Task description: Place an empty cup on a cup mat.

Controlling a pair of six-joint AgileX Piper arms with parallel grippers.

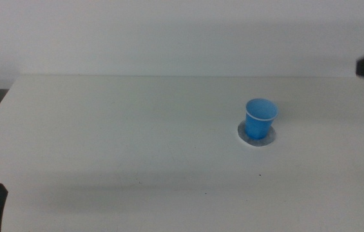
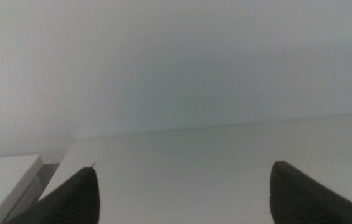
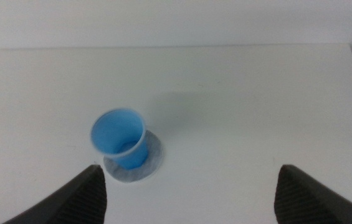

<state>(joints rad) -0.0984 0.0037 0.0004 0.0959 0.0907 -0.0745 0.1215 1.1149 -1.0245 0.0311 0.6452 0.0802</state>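
- Left gripper (image 2: 185, 193): waits raised at approx. 7 o'clock of the table (image 1: 117, 129), only a dark tip shows in the middle view. Its wrist view shows the jaws wide apart w/ nothing between, only bare table.
- The cup (image 1: 260, 118): stands upright, mouth up, inside looks empty, at approx. 3 o'clock of the table centre. It sits on the cup mat (image 1: 266, 138); a grey crescent of mat shows around its base, so it is a bit off-centre.
- Handling, my judgement: thin disposable cup, very light, walls soft, easy to crush or tip. Best hold is mid-wall from two sides, gentle squeeze; rim is the stiffer part.
- Right gripper (image 3: 188, 190): away from the cup, jaws spread wide, holding nothing. In the middle view only a dark piece of that arm is at approx. 2 o'clock, at the edge.
- Task looks done already.
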